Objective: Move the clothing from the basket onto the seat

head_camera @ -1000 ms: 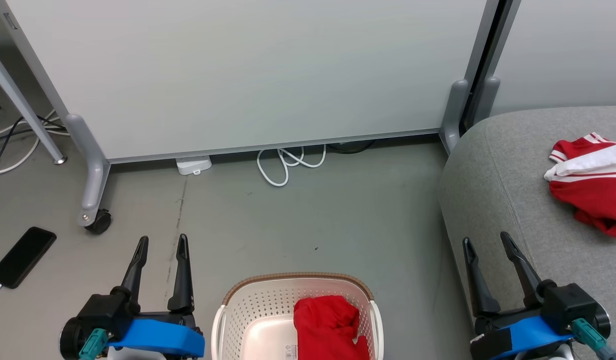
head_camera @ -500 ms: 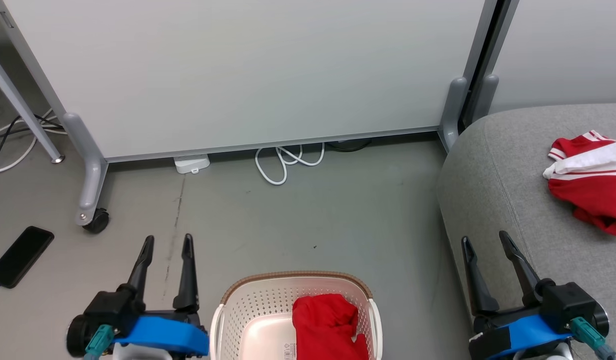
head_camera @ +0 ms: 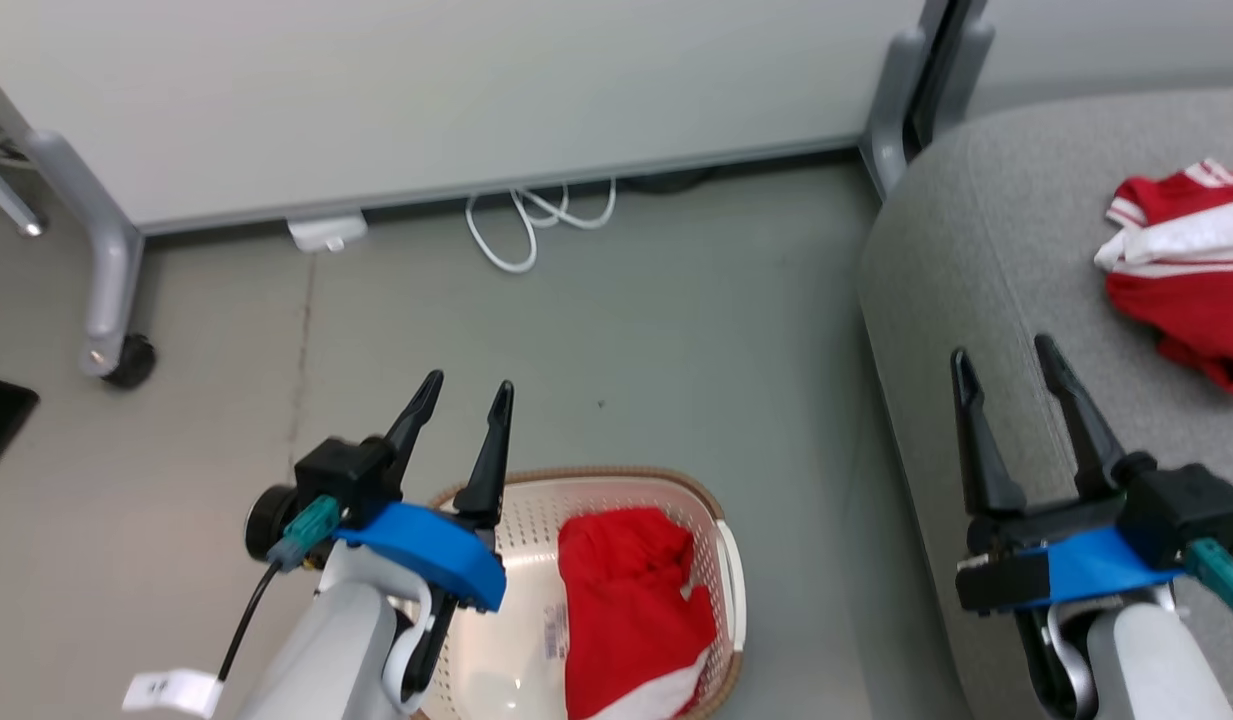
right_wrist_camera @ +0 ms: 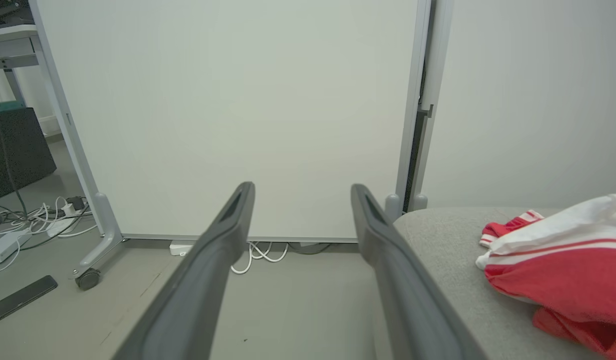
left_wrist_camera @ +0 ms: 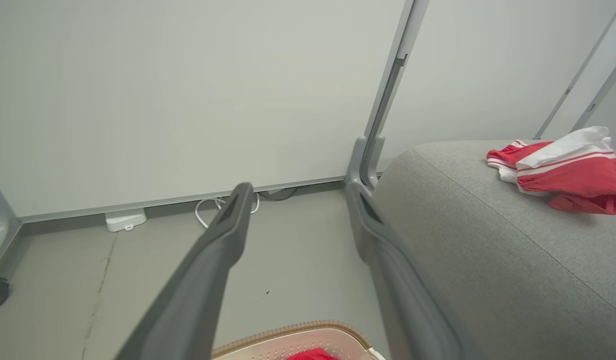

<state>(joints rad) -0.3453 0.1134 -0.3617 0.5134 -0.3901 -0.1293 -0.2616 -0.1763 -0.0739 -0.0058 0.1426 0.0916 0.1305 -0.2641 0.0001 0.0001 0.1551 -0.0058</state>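
Clothing [head_camera: 626,590] in the basket [head_camera: 548,506] is cut off below, seemingly one piece; both jaws spread, empty.

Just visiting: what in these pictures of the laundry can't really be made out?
Head view: the basket has its near end cut off by the bottom edge; the left end effector and its arm cover its left side.
Head view: anything under the garment in the basket is hidden by it.
Head view: the label on the basket floor is too small to read.
Head view: the garment on the seat runs off the right edge.
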